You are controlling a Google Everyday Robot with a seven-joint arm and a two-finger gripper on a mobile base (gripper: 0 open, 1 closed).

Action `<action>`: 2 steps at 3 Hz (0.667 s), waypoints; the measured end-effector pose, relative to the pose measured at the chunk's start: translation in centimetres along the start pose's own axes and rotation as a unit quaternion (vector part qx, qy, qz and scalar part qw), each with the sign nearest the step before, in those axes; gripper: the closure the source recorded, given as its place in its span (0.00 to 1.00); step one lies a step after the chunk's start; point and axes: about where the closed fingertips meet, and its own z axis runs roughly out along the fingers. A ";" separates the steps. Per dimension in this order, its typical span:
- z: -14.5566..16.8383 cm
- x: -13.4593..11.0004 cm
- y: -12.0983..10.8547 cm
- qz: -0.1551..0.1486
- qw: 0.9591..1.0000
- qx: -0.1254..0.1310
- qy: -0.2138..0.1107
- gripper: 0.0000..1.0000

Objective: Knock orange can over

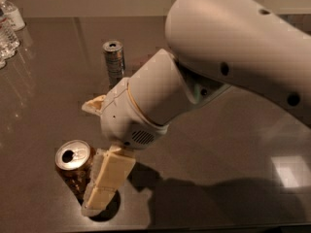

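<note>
**Orange can stands near the front edge, with a finger in front of it**

The orange can (74, 163) stands upright on the dark table (48, 91). It is at the front left part of the table. Its shiny silver top faces up, and the dark drinking hole shows in it. The front edge of the table is near the can. A little bare table lies to the can's left, before the edge of the view.

The gripper (91, 156) is above the table by the can, and its two tan fingers are spread wide apart. One finger (108, 178) points down at the table. It is in front of the can's right side and hides part of the can. Its tip is well above the table near the front edge. The other finger pokes out to the left, behind the can and apart from it.

The big white arm (233, 47) comes in from the top right and covers much of the middle of the table.

A slim silver can (113, 57) stands upright farther back, well apart from the orange can. Clear water bottles (7, 28) stand in the back left corner. The table between the bottles and the orange can is bare. The right side of the table is bare too, with a bright patch of light (290, 171) on it.
</note>
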 end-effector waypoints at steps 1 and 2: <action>0.1 -0.4 0.4 -0.004 1.000 -0.005 -0.004 0.00; 0.9 -0.5 0.8 -0.010 1.000 -0.012 -0.019 0.00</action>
